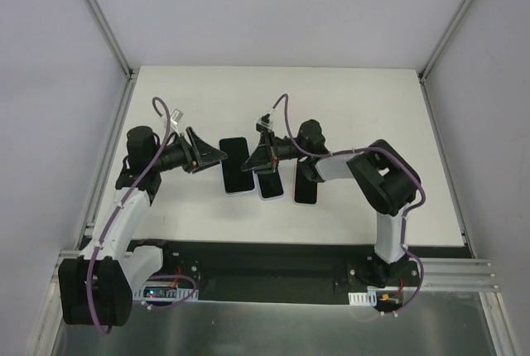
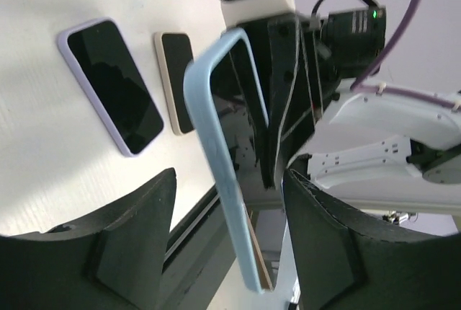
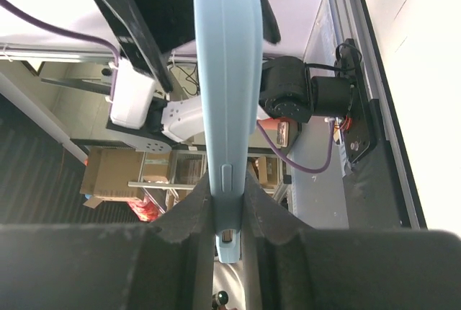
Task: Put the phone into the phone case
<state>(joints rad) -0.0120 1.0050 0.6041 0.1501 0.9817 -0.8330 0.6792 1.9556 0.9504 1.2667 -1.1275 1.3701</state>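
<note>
A light-blue phone case (image 1: 234, 165) with a dark phone face inside its rim is held over the table's middle. My right gripper (image 1: 258, 157) is shut on its right edge. In the right wrist view the case (image 3: 223, 72) runs edge-on upward from between the shut fingers of that gripper (image 3: 227, 187). My left gripper (image 1: 217, 157) is at the case's left edge. In the left wrist view the case (image 2: 216, 151) passes between the fingers of the open left gripper (image 2: 229, 176), with a gap on each side. A thin tan edge shows along the case's lower end.
A phone in a lavender case (image 1: 270, 185) (image 2: 108, 86) lies flat under the right gripper. A dark phone in a beige case (image 1: 305, 184) (image 2: 176, 79) lies just right of it. The white table (image 1: 356, 116) ends at a black front rail (image 1: 273, 261).
</note>
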